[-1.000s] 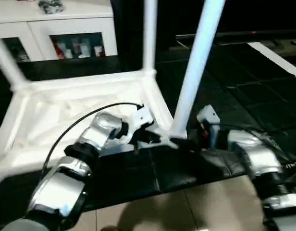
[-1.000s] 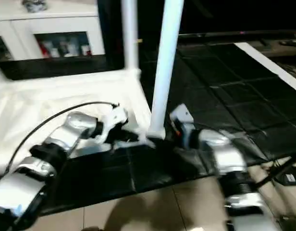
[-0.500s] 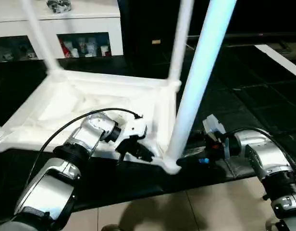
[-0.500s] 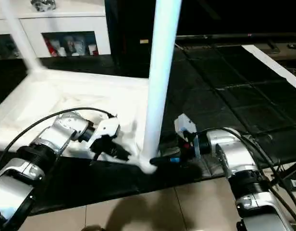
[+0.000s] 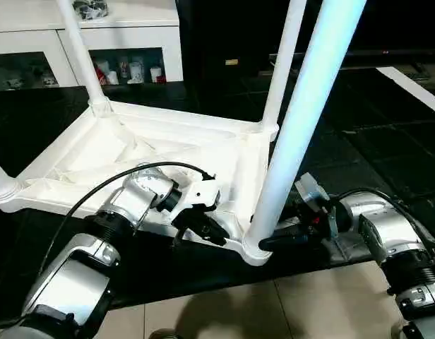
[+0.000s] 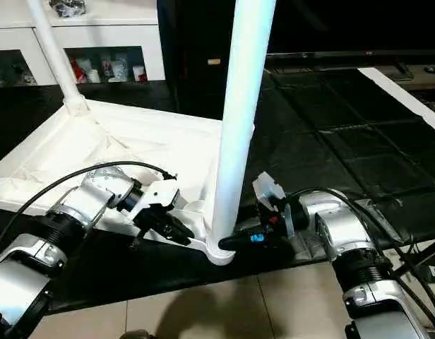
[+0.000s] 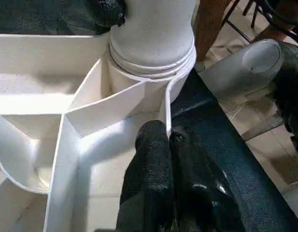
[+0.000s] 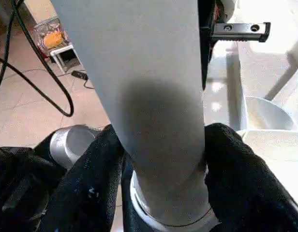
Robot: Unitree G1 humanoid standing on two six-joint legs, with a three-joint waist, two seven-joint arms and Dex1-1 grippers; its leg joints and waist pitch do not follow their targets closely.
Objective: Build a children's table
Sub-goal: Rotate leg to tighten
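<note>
The right gripper (image 8: 158,159) hugs the near leg (image 5: 299,134) in its socket, lower middle, while the pinched-shut left gripper (image 7: 169,140) steadies the tabletop (image 5: 154,152); next, probably twist it tight.

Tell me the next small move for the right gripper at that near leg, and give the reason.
Probably close the right gripper fully on the near leg and press it into its corner socket. Its fingers flank the leg just above the socket, while the left gripper, shut on the tabletop rim, steadies that corner.
</note>
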